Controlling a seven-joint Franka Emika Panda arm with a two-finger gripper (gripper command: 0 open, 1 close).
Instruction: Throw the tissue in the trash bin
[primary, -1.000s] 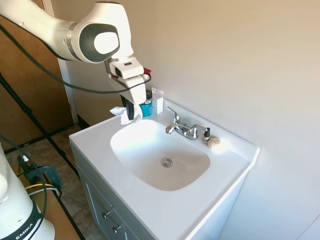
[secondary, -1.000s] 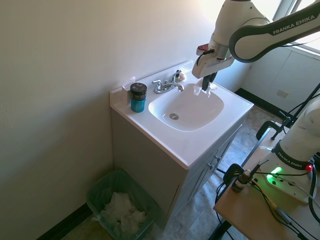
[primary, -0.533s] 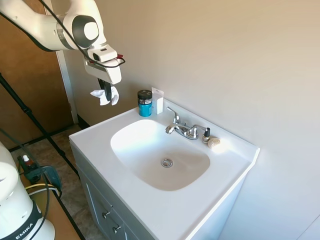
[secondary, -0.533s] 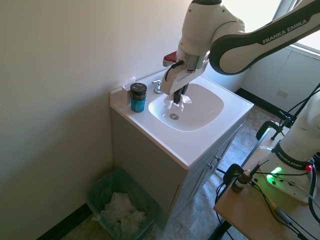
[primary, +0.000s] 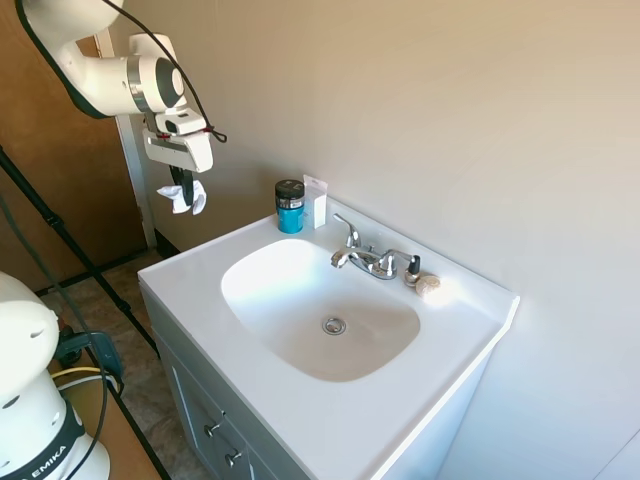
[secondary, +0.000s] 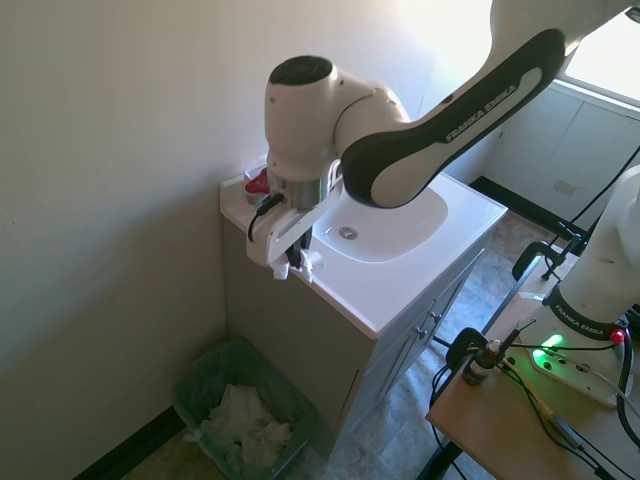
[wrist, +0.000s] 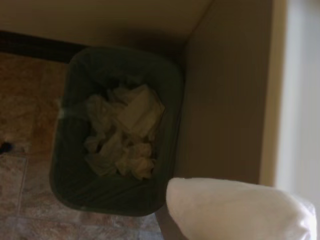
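My gripper (primary: 183, 188) hangs in the air past the left end of the vanity, shut on the tissue (primary: 186, 199), a small crumpled white wad that droops below the fingers. In the second exterior view the gripper (secondary: 293, 264) and the tissue (secondary: 309, 265) sit at the middle of the counter's near side edge, high above the floor. The trash bin (secondary: 192, 380), green and holding crumpled white paper, stands on the floor beside the cabinet. The wrist view looks down into the trash bin (wrist: 70, 165), with the tissue (wrist: 235, 210) rising from the picture's bottom edge.
A white vanity (primary: 190, 290) with an oval basin fills the middle. At its back stand a blue jar with a black lid (primary: 290, 206), an upright white card (primary: 316, 203), a chrome faucet (primary: 370, 260) and a beige pebble-like lump (primary: 428, 286). The cabinet side (secondary: 290, 340) borders the bin.
The arm has swung from over the basin, past the jar, out beyond the counter's left end. The tissue has stayed in the gripper throughout.
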